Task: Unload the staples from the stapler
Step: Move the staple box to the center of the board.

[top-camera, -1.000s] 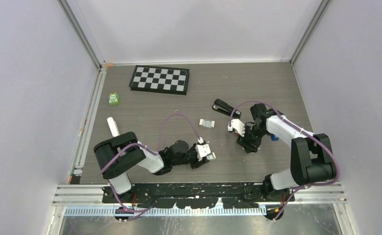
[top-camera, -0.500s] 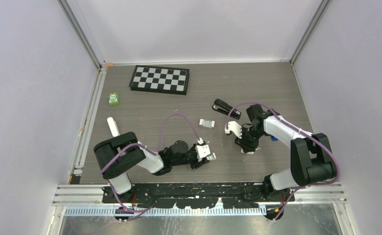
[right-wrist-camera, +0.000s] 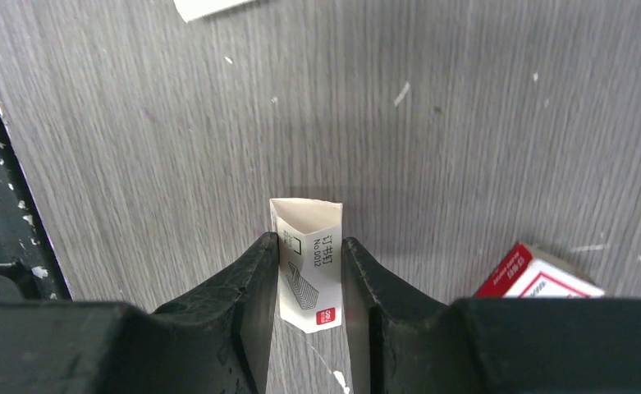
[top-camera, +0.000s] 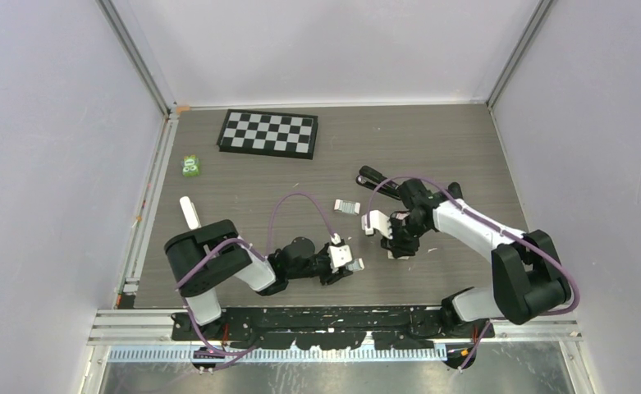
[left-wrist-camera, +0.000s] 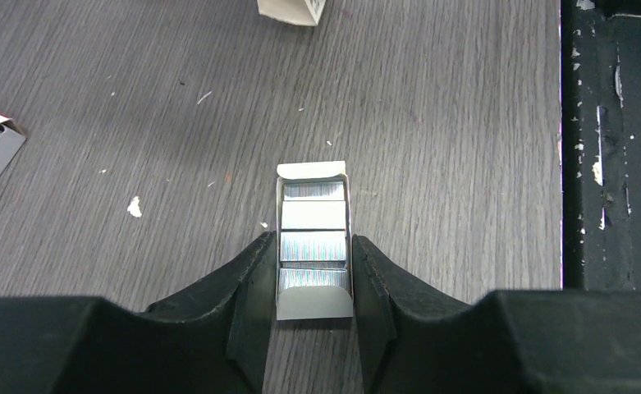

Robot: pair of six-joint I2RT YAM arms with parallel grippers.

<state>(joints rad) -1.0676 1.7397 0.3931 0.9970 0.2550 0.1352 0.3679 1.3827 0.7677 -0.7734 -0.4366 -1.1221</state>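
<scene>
Stapler (top-camera: 372,176) slants just beyond my right jaws, which pinch a staple box (right-wrist-camera: 307,271); left jaws pinch a staple tray (left-wrist-camera: 313,246).

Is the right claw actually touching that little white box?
Touching. The right wrist view shows the right gripper with its fingers pressed against both sides of the white staple box, no gap on either side.

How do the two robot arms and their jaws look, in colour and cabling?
The left arm and right arm have black joints with white link covers. A purple cable runs along each. The jaws are black, thick and wedge-shaped.
</scene>
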